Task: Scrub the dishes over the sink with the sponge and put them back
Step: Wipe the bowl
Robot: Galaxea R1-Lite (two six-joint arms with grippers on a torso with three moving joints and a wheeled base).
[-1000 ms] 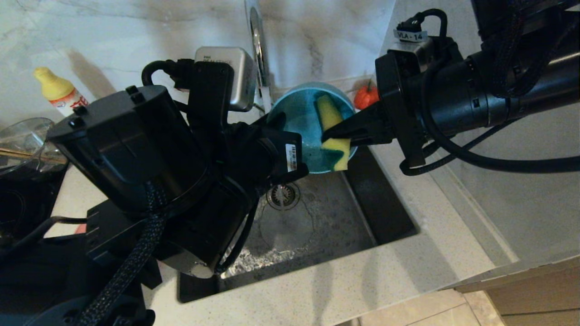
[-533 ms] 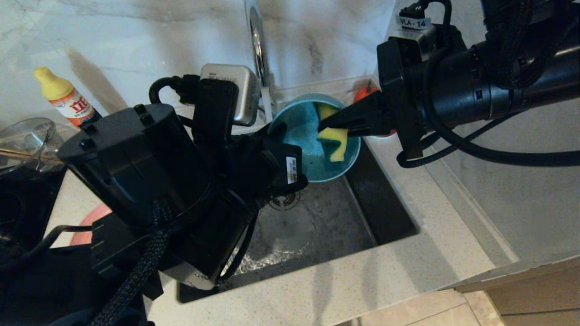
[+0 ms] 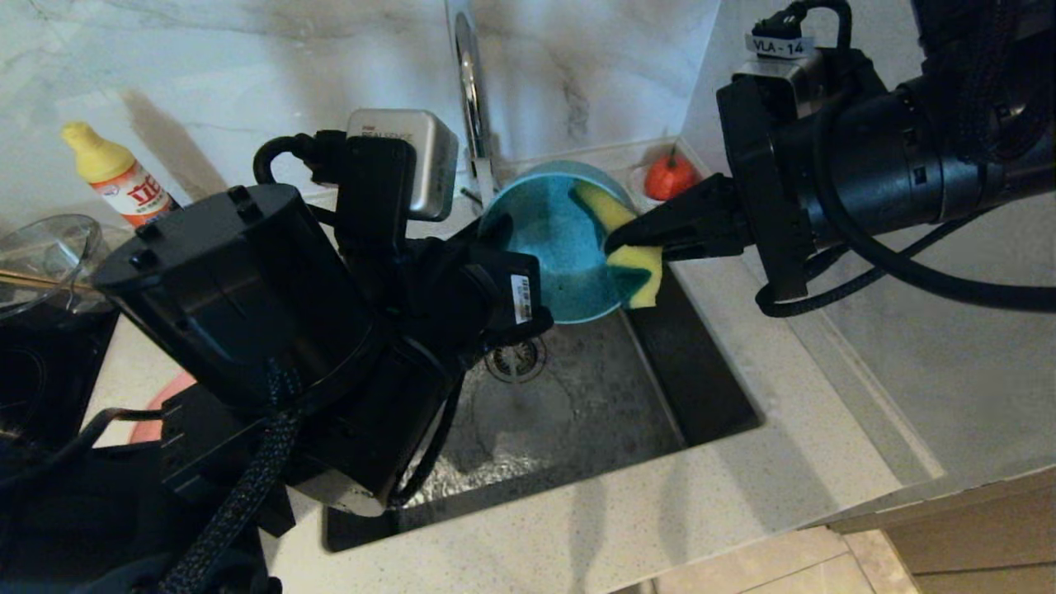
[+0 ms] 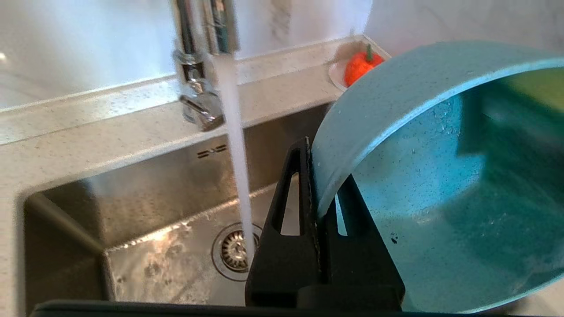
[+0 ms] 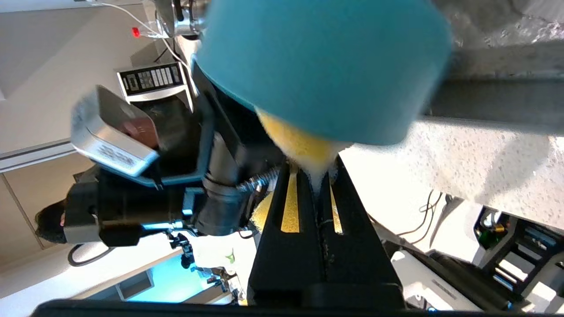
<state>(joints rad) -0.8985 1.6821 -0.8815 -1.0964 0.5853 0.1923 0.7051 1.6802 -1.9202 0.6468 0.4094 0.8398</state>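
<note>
Water runs from the tall chrome tap (image 4: 200,66) into the square stainless-steel sink (image 3: 577,404). Above it, the left pincer (image 4: 324,193) clamps the teal-blue bowl's (image 3: 549,247) rim; the right pincer (image 3: 627,243), clenched on the yellow foam sponge (image 3: 631,256), presses it at the bowl's rim.

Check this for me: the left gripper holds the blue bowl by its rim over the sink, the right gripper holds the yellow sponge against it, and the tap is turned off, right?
Not quite. The tap is running: the left wrist view shows water streaming into the sink. The rest stands: the left gripper pinches the blue bowl by its rim, and the right gripper holds the yellow sponge against it.
</note>
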